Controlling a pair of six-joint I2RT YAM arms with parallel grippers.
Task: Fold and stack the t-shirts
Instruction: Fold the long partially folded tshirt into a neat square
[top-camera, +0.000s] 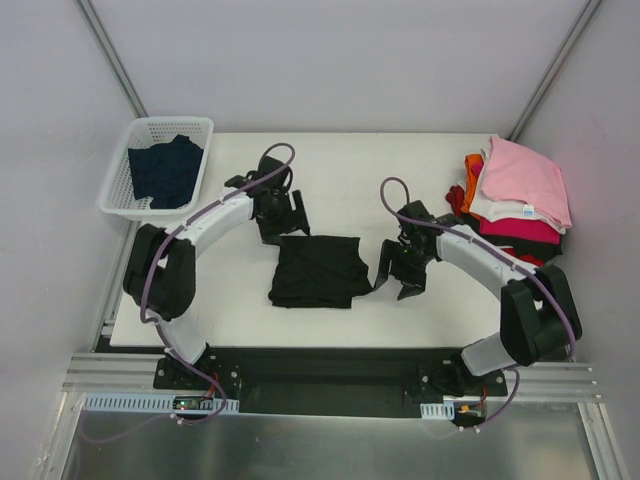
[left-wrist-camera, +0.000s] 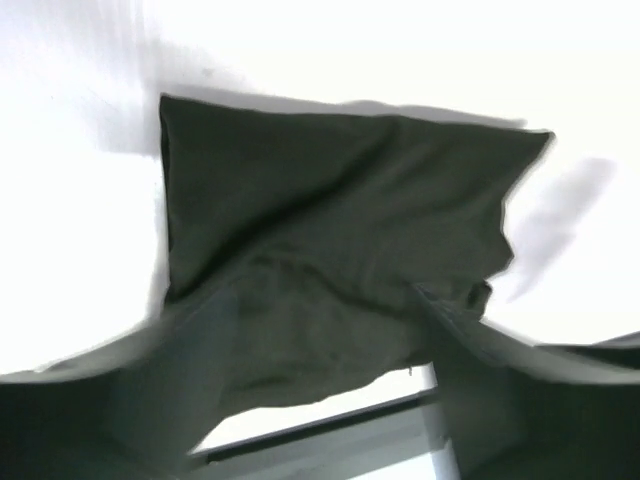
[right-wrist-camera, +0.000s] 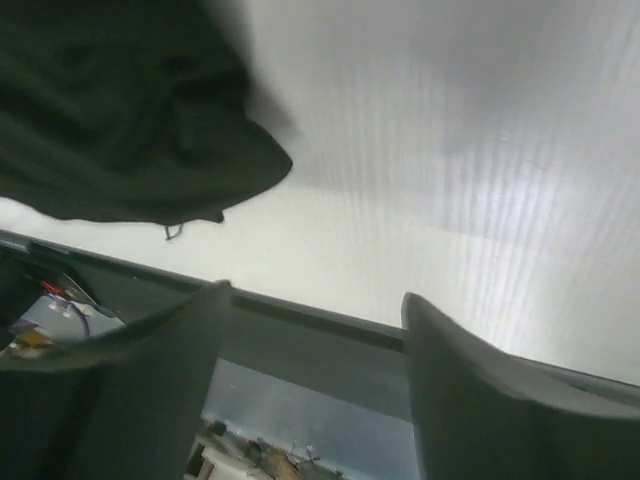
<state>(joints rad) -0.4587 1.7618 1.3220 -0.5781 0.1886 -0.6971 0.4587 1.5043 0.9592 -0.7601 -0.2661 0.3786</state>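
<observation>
Folds of the black t-shirt (top-camera: 320, 270) can be undone if snagged by the left gripper (top-camera: 284, 222) or right gripper (top-camera: 398, 280), both open and empty.

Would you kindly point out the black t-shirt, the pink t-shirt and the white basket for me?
black t-shirt (top-camera: 320, 270): top external view, middle of the folded cloth.
pink t-shirt (top-camera: 525, 180): top external view, centre, atop the pile.
white basket (top-camera: 114, 180): top external view, left wall.
</observation>
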